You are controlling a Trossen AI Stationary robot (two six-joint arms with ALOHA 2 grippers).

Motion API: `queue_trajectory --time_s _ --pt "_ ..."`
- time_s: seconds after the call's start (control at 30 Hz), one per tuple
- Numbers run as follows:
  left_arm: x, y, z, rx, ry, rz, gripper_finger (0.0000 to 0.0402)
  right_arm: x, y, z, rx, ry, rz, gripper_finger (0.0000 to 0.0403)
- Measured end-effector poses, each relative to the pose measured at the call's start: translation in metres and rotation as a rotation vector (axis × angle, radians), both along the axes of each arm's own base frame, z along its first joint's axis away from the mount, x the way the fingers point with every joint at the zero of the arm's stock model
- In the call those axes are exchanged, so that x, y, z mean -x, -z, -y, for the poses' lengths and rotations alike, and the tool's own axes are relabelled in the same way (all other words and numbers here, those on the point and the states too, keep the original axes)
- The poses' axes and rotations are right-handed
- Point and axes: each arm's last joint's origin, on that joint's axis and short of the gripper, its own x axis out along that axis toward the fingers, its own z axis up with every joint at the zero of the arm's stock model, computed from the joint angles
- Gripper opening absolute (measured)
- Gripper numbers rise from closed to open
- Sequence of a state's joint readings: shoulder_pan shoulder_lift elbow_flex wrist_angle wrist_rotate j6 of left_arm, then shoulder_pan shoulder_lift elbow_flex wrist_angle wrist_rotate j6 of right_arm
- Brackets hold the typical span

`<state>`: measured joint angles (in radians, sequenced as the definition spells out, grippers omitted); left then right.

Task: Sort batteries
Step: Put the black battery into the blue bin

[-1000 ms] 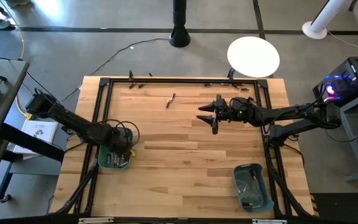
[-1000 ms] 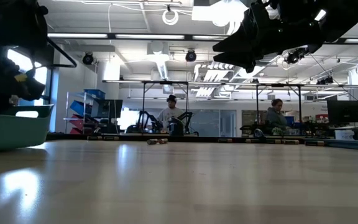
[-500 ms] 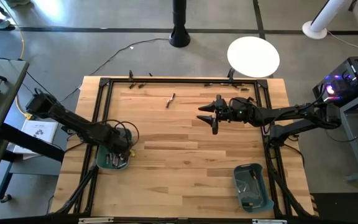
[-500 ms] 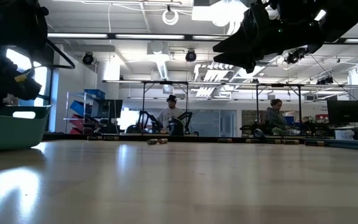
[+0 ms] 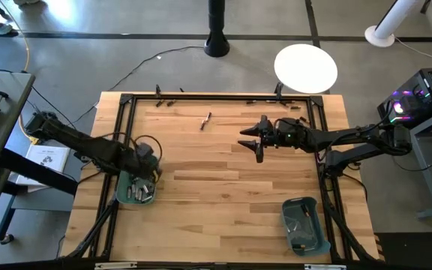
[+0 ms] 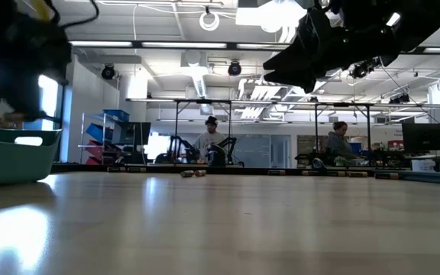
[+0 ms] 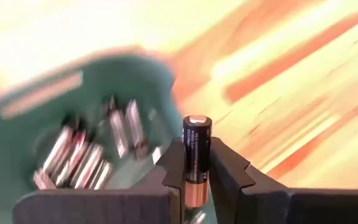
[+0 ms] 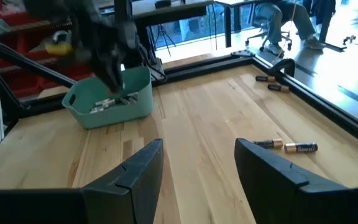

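A large workshop with ceiling lights and framed workstations is seen beyond the wooden surface (image 5: 223, 172), and two seated persons (image 6: 210, 143) are made out far behind it in the low view. The surface is bordered by a black frame, and a teal bin (image 5: 134, 190) is placed near its left edge, while a second teal bin (image 5: 304, 226) is set near the front right corner. The left gripper (image 7: 194, 169) is positioned above the left bin and is clenched on a single battery (image 7: 196, 160), which is held upright between the two dark fingers (image 7: 170, 169), its black body above a coppery end. Beneath it, several batteries in the bin (image 7: 86, 160) are seen lying together, silvery-grey in appearance, though they are blurred. The right gripper (image 5: 250, 139) is held above the middle right of the surface, well apart from both bins, with its fingers (image 8: 134, 168) spread and nothing between them. Two loose batteries (image 8: 286, 146) are seen lying end to end on the wood ahead of that gripper, and further batteries (image 8: 272, 82) are scattered by the frame at the far edge. A few small items are also found inside the right bin, too small to be identified.
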<state>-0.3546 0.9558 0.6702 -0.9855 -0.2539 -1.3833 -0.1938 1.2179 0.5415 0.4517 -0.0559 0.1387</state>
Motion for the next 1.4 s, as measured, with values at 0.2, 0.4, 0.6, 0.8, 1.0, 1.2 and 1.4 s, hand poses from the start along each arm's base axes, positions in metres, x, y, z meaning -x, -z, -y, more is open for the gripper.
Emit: queue_trajectory --time_s 0.2,0.4,0.6,0.8,1.0,1.2,1.4 --pt "-0.002 -0.038 -0.007 -0.2 -0.005 0.24 0.0031 0.0 0.001 0.0 -0.001 -0.001 -0.006 0.0193" --pt "-0.025 -0.05 -0.003 -0.416 0.06 0.556 0.0031 -0.003 0.004 -0.003 0.014 -0.051 -0.016 0.0193" --pt "-0.057 -0.035 0.004 -0.633 0.156 0.84 0.0031 -0.024 0.022 -0.011 0.013 -0.131 0.026 0.0193" --pt "-0.082 -0.023 0.003 -0.795 0.206 1.034 0.0031 -0.049 0.036 -0.022 -0.028 -0.22 0.168 0.0193" --pt "-0.113 -0.015 0.002 -0.796 0.309 1.145 0.0031 -0.085 0.031 -0.031 -0.003 -0.27 0.217 0.0193" --pt "-0.133 -0.008 0.003 -0.788 0.358 1.121 0.0031 -0.108 0.005 -0.033 0.03 -0.325 0.251 0.0193" --pt "-0.133 -0.008 0.0 -0.781 0.387 1.119 0.0031 -0.12 -0.007 -0.033 0.041 -0.356 0.157 0.019"
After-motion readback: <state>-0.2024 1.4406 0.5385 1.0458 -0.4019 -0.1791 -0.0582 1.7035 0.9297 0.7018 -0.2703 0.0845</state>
